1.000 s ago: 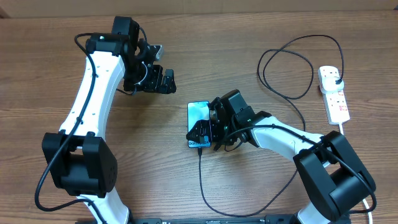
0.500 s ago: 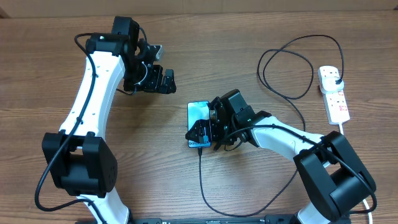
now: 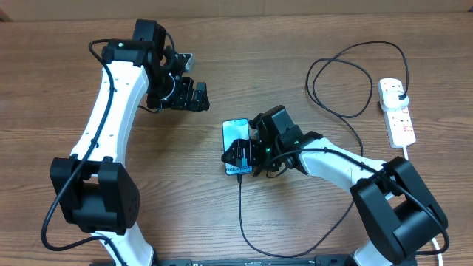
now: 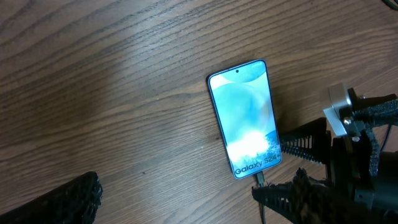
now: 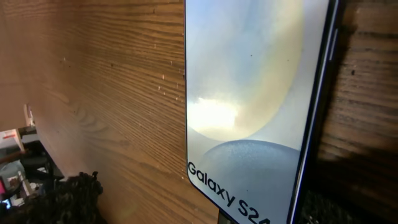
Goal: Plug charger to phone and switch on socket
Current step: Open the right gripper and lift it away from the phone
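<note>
- The phone [image 3: 236, 137] lay flat, screen up, near the middle of the table [image 3: 295, 29], its "Galaxy S24" end toward the robot.
- The charger [image 3: 240, 214] ran from that end toward the near table edge. In the left wrist view its connector tip [image 4: 258, 179] met the phone's bottom edge and appeared seated, so I judged this step done or all but done.
- The right gripper [image 3: 244, 164] sat over the phone's lower end. In its wrist view one finger [image 5: 71, 196] stood well clear of the phone, so the fingers were released and gripped nothing.
- The left gripper [image 3: 194, 96] hovered apart from the phone, with its fingers seemingly parted and nothing between them.
- The socket [image 3: 400, 118] lay at the far right edge, well apart from both grippers, with the charger's white plug [image 3: 399, 91] in an end outlet.
- The switch position could not be read. Switching on was judged outstanding.
</note>
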